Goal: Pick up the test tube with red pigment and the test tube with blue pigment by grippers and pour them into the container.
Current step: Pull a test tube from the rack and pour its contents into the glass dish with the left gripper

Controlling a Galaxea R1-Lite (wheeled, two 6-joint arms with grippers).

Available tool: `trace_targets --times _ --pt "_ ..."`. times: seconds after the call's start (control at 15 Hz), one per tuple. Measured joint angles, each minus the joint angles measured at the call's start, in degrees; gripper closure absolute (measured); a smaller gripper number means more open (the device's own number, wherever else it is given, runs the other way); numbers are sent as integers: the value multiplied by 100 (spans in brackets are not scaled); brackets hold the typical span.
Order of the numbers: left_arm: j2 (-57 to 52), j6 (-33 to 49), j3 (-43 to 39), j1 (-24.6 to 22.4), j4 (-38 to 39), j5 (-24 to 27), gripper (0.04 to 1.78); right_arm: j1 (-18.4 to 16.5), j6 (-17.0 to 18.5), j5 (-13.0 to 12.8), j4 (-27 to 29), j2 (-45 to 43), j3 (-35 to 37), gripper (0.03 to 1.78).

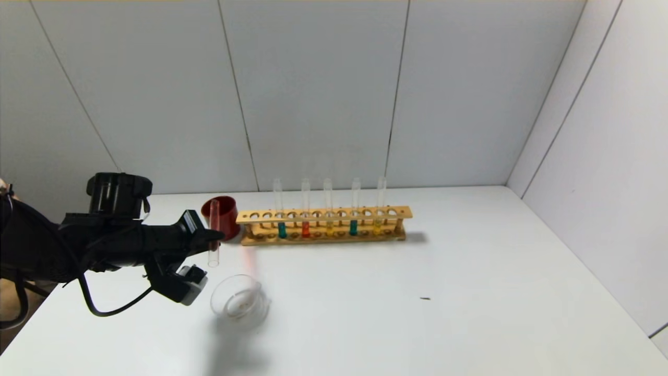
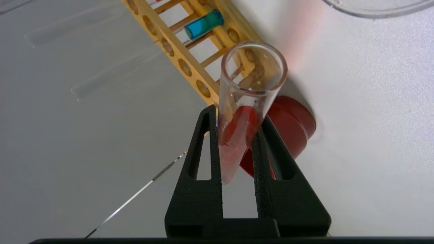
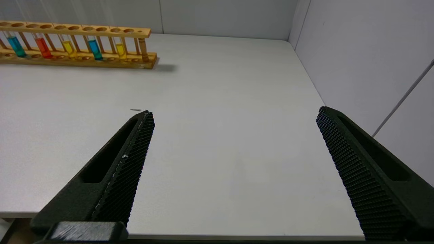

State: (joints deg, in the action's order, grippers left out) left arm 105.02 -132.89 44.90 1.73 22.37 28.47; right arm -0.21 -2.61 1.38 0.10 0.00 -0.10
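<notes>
A: What is taking up the most room?

B: The white table (image 1: 469, 292) is spreading across nearly everything, running back to the grey panel walls (image 1: 313, 94); its right half is lying bare, with open room between the wooden rack (image 1: 323, 225) and the right wall. The near edge is showing under the right pincer (image 3: 234, 118), which is hanging off the table's near right side with its fingers spread wide, holding nothing.

A: And the rack?

B: It is standing near the back wall, left of centre, carrying five upright tubes. The test tube with blue pigment (image 1: 354, 209) is sitting second from the rack's right end, teal liquid pooling at its bottom; another teal tube is standing at the left end of the row, an orange-red one beside it, and two yellow ones among them.

A: Where is the left arm working?

B: The left pincer (image 1: 211, 237) is reaching in from the left edge, clamping tight on the test tube with red pigment (image 1: 214, 232) around its middle. The tube is tipped over in front of the dark red cup (image 1: 225, 214). In the left wrist view it is looking clear, its mouth open, with a red tint inside near its rounded end.

A: And the container?

B: The container (image 1: 240, 303) is sitting on the table just below and right of the held tube, near the left front, looking almost clear.
</notes>
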Motion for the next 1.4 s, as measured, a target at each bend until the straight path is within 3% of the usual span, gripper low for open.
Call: trace_targets --times 1.4 --pt "-20 -523 -22 74 26 -61 151 2 0 0 0 0 0 6"
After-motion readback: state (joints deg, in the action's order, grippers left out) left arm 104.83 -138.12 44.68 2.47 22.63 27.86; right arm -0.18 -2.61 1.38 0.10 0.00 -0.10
